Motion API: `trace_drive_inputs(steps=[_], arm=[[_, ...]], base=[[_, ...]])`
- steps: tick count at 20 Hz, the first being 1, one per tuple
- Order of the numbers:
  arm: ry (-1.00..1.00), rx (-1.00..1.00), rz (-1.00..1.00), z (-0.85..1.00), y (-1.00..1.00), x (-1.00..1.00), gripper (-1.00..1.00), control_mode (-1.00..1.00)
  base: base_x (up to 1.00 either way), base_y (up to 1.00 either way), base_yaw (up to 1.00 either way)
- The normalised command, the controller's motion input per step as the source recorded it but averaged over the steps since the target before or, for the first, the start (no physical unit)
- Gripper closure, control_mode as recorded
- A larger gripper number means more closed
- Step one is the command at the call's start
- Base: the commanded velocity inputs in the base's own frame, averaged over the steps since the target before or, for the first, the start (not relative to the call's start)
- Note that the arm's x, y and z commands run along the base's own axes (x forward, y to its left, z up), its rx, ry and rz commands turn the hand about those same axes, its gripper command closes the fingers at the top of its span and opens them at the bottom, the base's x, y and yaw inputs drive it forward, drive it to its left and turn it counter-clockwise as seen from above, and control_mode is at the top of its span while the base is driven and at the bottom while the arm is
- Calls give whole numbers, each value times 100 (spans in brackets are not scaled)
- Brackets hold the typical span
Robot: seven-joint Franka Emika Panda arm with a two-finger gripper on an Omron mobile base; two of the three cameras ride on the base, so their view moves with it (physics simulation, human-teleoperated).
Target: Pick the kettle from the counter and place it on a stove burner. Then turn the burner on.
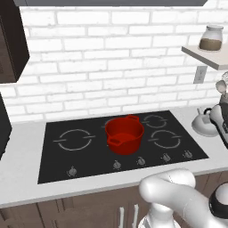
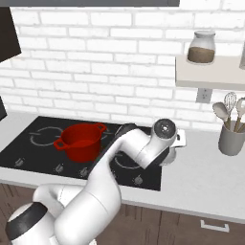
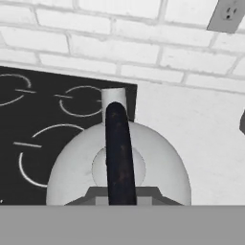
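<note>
Just off the right edge of the stove (image 1: 58, 167), on the pale counter (image 2: 201, 184), sits the kettle (image 3: 119, 162). In the hand view it lies dead centre, spout at twelve o'clock, its dark arched handle (image 3: 118, 153) running straight down to six o'clock, where the gripper (image 3: 122, 196) meets it. The fingertips sit at the very bottom of that view; the jaws are drawn in as narrow as they go, and from how the handle runs between them I judge they are clamped on it. Whether the kettle has left the counter I cannot tell.

From the left base view the kettle shows at three o'clock, beside the black glass; from the right base view the arm hides most of it.

The step in hand looks like the pick — grasp made, carry not yet begun. The red pot (image 1: 125, 134) stands mid-stove, between the rings. The big burner (image 1: 75, 140) lies at nine o'clock from the pot, on the far side from the kettle, bare and free.

Next move, as I judge it: lift straight up until the kettle's base is clear of the counter, then carry it a short way left, short of the pot, and set it level inside the back right ring. The knobs (image 1: 117, 165) along the front edge wait for afterwards — the matching one is probably one of those on the right.
</note>
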Motion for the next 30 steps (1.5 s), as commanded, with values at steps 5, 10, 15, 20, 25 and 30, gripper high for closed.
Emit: trace_drive_inputs(steps=[5, 10, 15, 20, 25, 30], arm=[[-4, -5, 10, 41, 58, -4, 100, -100], [-2, 0, 8, 46, 43, 0, 100, -100], [0, 4, 9, 40, 54, 0, 100, -100], [4, 4, 10, 25, 75, -6, 100, -100], [7, 2, 10, 19, 87, -4, 100, -100], [1, 3, 6, 32, 88, 0, 100, -100]], base=[[0, 0, 0], [0, 0, 0], [0, 0, 0], [0, 0, 0], [0, 0, 0], [0, 0, 0]])
